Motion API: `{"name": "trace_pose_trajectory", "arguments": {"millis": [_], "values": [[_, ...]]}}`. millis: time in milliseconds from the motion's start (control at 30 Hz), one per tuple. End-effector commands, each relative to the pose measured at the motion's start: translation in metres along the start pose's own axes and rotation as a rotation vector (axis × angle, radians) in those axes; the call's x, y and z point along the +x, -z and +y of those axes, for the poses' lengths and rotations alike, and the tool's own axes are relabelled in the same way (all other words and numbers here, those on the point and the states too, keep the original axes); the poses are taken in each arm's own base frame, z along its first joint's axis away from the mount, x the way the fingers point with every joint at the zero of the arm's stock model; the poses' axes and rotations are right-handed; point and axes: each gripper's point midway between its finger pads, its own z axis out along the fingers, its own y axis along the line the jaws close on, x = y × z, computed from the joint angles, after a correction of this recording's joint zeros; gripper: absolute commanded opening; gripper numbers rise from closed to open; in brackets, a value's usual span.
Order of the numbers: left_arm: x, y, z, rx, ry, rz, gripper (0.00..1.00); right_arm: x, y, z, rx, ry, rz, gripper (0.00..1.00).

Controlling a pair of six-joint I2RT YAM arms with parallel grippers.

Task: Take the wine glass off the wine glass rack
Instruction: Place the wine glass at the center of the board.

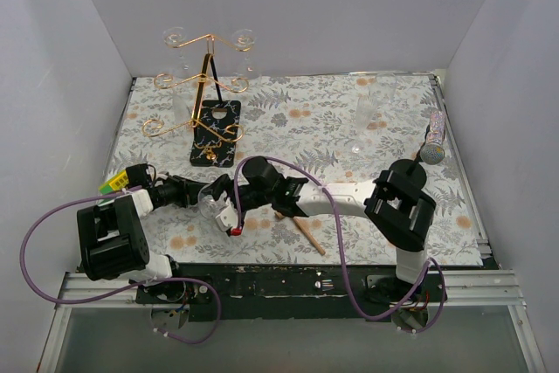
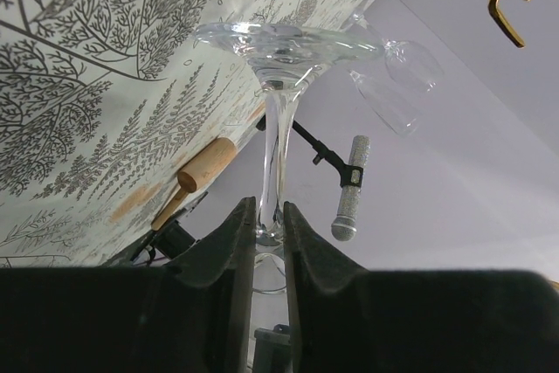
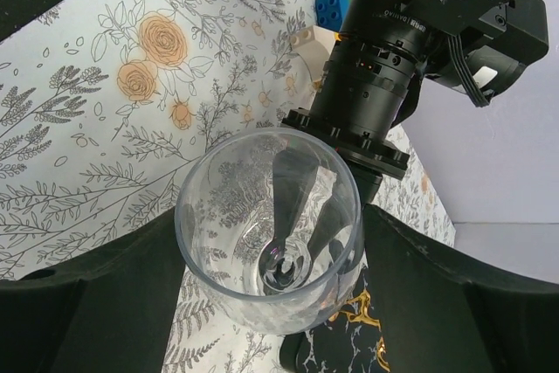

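Clear stemmed wine glass (image 2: 272, 146): left hand (image 2: 266, 216) clamped shut on its stem; right hand (image 3: 269, 251) spread wide, flanking its bowl, contact indiscernible; wrist lettering (image 3: 397, 19) unreadable.

Overhead camera is looking down from behind the arms (image 1: 349, 203) over the whole table (image 1: 306, 128). Left wrist camera is sighting close along left fingers (image 2: 223, 255) at the wine glass (image 2: 275, 146) stem; right wrist camera is facing its bowl between right fingers (image 3: 96, 303).
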Motion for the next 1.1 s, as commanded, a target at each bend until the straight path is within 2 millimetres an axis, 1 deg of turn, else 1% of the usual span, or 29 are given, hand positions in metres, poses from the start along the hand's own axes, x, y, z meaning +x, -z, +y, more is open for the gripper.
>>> {"name": "trace_pose_trajectory", "arguments": {"millis": [0, 100, 200, 267, 333, 433, 533, 633, 733, 867, 1000, 1067], "values": [[0.019, 0.005, -0.009, 0.031, 0.003, 0.092, 0.00, 0.008, -0.001, -0.027, 0.095, 0.109, 0.024, 0.82], [0.020, 0.005, -0.009, 0.031, 0.001, 0.093, 0.00, 0.007, -0.003, -0.028, 0.098, 0.110, 0.022, 0.76], [0.020, 0.006, -0.011, 0.036, -0.005, 0.094, 0.00, 0.004, 0.000, -0.036, 0.125, 0.102, 0.021, 0.64], [0.020, 0.007, -0.013, 0.033, -0.009, 0.091, 0.00, 0.004, 0.003, -0.042, 0.146, 0.088, 0.029, 0.58], [0.020, 0.008, -0.012, 0.023, -0.010, 0.088, 0.16, 0.003, 0.009, -0.046, 0.151, 0.076, 0.036, 0.54], [0.020, 0.009, -0.013, 0.024, -0.004, 0.096, 0.44, -0.002, 0.022, -0.045, 0.133, 0.054, 0.036, 0.50], [0.018, 0.010, -0.014, 0.024, -0.001, 0.099, 0.60, -0.010, 0.034, -0.041, 0.112, 0.036, 0.025, 0.47], [0.017, 0.011, -0.015, 0.029, -0.014, 0.095, 0.69, -0.013, 0.044, -0.038, 0.096, 0.001, 0.027, 0.45], [0.015, 0.013, -0.018, 0.032, -0.027, 0.086, 0.75, -0.012, 0.051, -0.038, 0.095, -0.038, 0.041, 0.43], [0.009, 0.017, -0.019, 0.031, -0.042, 0.068, 0.77, -0.009, 0.066, -0.048, 0.105, -0.100, 0.063, 0.42], [0.002, 0.020, -0.017, 0.028, -0.028, 0.053, 0.77, 0.004, 0.087, -0.057, 0.108, -0.254, 0.101, 0.41], [-0.001, 0.021, -0.018, 0.030, -0.029, 0.045, 0.78, 0.017, 0.103, -0.060, 0.116, -0.352, 0.130, 0.40]]}}
